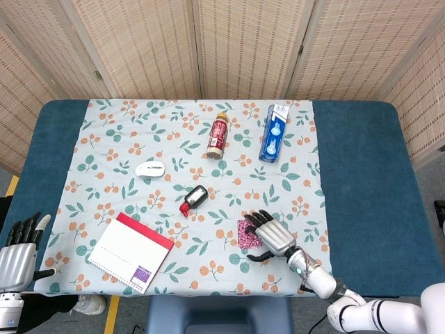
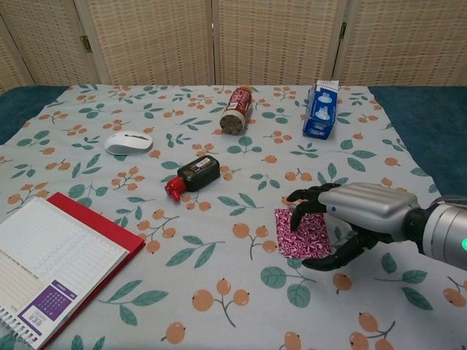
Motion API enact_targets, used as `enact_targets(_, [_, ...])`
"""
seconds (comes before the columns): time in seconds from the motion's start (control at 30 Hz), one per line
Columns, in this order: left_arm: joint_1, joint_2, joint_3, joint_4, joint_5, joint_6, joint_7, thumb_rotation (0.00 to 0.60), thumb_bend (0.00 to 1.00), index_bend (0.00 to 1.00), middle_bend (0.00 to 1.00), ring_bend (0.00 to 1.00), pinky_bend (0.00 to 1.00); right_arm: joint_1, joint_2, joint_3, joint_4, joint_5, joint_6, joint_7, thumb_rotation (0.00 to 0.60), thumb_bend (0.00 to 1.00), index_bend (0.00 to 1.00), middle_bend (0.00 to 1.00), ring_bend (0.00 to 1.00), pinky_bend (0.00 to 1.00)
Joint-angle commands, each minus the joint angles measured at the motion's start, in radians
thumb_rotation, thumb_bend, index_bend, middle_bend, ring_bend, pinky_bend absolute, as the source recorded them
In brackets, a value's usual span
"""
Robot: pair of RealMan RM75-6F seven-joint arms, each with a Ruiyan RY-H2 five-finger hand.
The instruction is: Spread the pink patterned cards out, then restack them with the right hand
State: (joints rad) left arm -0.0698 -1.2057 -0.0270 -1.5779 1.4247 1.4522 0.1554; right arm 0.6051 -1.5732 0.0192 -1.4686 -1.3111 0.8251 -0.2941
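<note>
Floral cloth covers the worktop (image 1: 361,174). Near its front edge, the pink patterned cards (image 2: 300,234) lie under the right hand (image 2: 350,212), whose fingertips (image 2: 296,214) press them. Left hand (image 1: 19,247) hangs open off the front-left corner.

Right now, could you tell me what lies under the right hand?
The pink patterned cards, still one stack on the floral cloth. The right hand covers their right edge.

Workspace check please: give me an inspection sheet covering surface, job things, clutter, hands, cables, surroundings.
Surface: floral tablecloth over blue table.
Job's things: pink patterned cards in one stack, not fanned.
Clutter: white mouse, red-capped black bottle, red notebook, red-labelled bottle lying down, blue carton.
Hands: right hand arched over the cards, fingertips on them; left hand at table's near edge, holding nothing.
Cables: thin black one on the floor at front right.
Surroundings: woven folding screen behind.
</note>
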Motion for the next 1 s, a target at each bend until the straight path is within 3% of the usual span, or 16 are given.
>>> enact_targets(0.03, [-0.001,0.0,0.0,-0.002,0.002,0.0,0.002,0.6,0.09,0.09,0.0,0.05,0.0,-0.015,0.016,-0.012,-0.001,0.008,0.016,-0.004,0.287,0.3,0.29,0.09,0.0,0.0])
enact_targets(0.63, [0.005,0.004,0.002,-0.016,0.009,0.011,0.009,0.6,0.09,0.09,0.0,0.06,0.0,-0.096,0.135,-0.061,-0.048,-0.015,0.116,0.026,0.284,0.3,0.29,0.09,0.0,0.0])
enact_targets(1.0, [0.007,0.006,0.0,-0.022,0.008,0.013,0.014,0.6,0.09,0.09,0.0,0.06,0.0,-0.065,0.103,-0.051,-0.058,-0.084,0.097,0.077,0.287,0.3,0.29,0.09,0.0,0.0])
